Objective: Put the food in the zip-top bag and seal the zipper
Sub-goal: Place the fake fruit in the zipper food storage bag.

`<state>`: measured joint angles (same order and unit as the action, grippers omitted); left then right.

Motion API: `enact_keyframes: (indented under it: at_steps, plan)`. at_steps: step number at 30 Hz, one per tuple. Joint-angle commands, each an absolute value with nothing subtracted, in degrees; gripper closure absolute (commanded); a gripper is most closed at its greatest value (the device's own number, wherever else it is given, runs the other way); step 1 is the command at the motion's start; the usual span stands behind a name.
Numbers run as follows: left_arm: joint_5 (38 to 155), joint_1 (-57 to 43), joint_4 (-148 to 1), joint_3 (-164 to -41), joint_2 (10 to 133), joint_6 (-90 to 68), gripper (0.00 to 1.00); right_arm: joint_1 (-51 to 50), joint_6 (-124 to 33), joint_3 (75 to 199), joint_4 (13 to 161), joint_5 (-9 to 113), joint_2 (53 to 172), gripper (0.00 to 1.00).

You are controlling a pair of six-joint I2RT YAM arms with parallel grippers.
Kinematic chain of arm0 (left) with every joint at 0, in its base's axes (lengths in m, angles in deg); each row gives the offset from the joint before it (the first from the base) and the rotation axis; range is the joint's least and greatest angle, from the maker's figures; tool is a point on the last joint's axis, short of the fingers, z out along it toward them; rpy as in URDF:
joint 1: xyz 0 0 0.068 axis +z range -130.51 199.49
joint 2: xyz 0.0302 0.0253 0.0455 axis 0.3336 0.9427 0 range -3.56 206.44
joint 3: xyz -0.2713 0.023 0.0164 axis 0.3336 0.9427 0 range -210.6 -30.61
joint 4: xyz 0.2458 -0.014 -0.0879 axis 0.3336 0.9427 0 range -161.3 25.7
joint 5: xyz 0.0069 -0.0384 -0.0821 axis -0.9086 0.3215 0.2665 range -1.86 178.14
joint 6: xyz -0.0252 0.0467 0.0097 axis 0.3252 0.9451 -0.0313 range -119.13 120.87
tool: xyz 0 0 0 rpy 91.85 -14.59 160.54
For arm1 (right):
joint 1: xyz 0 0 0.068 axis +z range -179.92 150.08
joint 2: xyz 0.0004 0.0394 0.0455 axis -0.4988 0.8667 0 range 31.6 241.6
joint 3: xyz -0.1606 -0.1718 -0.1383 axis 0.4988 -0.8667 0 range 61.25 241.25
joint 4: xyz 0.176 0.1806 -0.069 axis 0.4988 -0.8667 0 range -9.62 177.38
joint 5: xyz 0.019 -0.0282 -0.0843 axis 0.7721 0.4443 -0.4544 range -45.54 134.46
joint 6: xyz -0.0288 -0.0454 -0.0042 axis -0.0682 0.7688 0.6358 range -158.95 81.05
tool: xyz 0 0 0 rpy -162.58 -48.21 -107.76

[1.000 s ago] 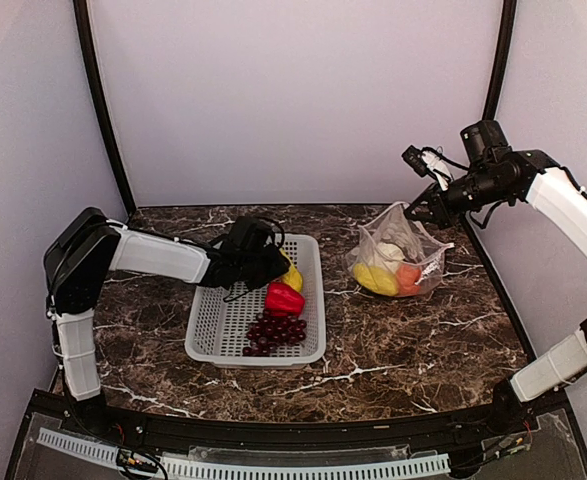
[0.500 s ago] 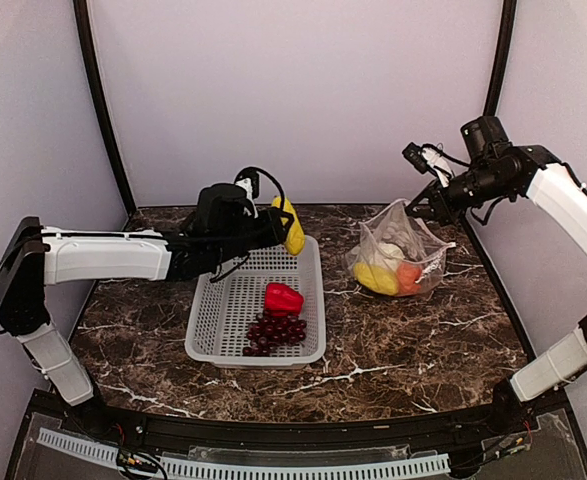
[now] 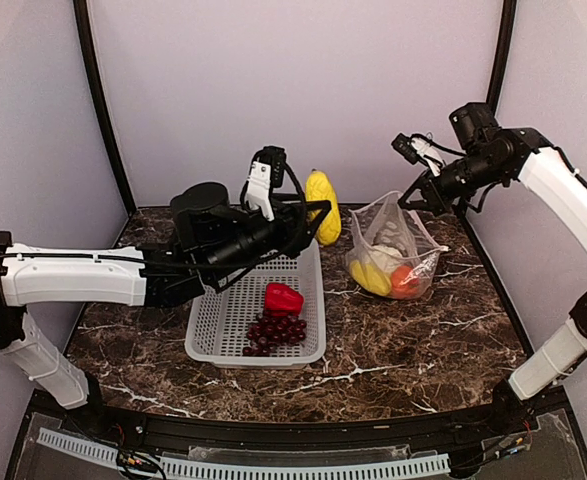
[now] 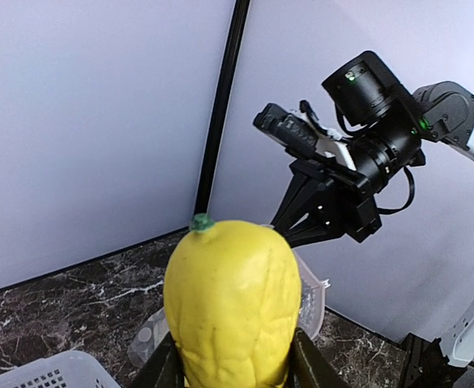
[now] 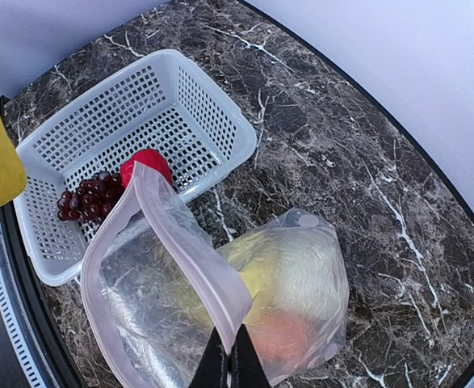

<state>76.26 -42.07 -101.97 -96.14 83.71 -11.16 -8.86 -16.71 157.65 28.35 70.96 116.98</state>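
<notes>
My left gripper [image 3: 313, 222] is shut on a yellow toy piece [image 3: 322, 205] and holds it in the air between the basket and the bag; the piece shows at the lower middle of the left wrist view [image 4: 232, 303]. My right gripper [image 3: 410, 197] is shut on the whitish-pink zipper strip [image 5: 196, 250] of the clear zip-top bag [image 3: 393, 258] and holds the mouth up and open. Inside the bag lie a yellow piece [image 3: 371, 277], the orange tomato [image 3: 405, 279] and the white cauliflower [image 3: 387, 250]. The red pepper [image 3: 283, 297] and the dark red grape bunch [image 3: 273, 334] lie in the basket.
The grey-white perforated basket [image 3: 213, 335] stands left of the middle on the dark marble table [image 3: 413, 340]. Black frame posts stand at the back corners, with pale walls behind and at both sides.
My left arm has lifted the yellow piece out of the basket and carried it up and right toward the bag. My right gripper has moved slightly up, still holding the bag's mouth.
</notes>
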Motion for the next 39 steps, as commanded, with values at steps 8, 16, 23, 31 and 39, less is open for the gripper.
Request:
enact_keyframes:
  at_steps: [8,16,23,31,39]
  plan:
    - [80.50,-46.32,-112.11,-94.39,82.46,-3.35,0.74,-5.60,-16.49,164.87,25.77,71.57,120.28,1.00]
    - [82.11,-46.70,-111.41,-105.80,93.54,0.18,0.74,-5.58,-17.24,165.13,25.51,73.09,120.28,1.00]
    - [76.13,-46.74,-111.18,-113.67,101.83,2.62,0.74,-5.57,-17.47,164.49,25.58,72.90,119.75,1.00]
    - [65.90,-46.87,-114.74,-117.29,109.08,4.99,0.74,-5.58,-18.16,164.60,25.90,73.55,120.06,1.00]
    - [62.80,-46.87,-112.08,-122.77,114.20,5.69,0.38,-5.57,-18.38,164.71,26.00,72.82,119.98,1.00]
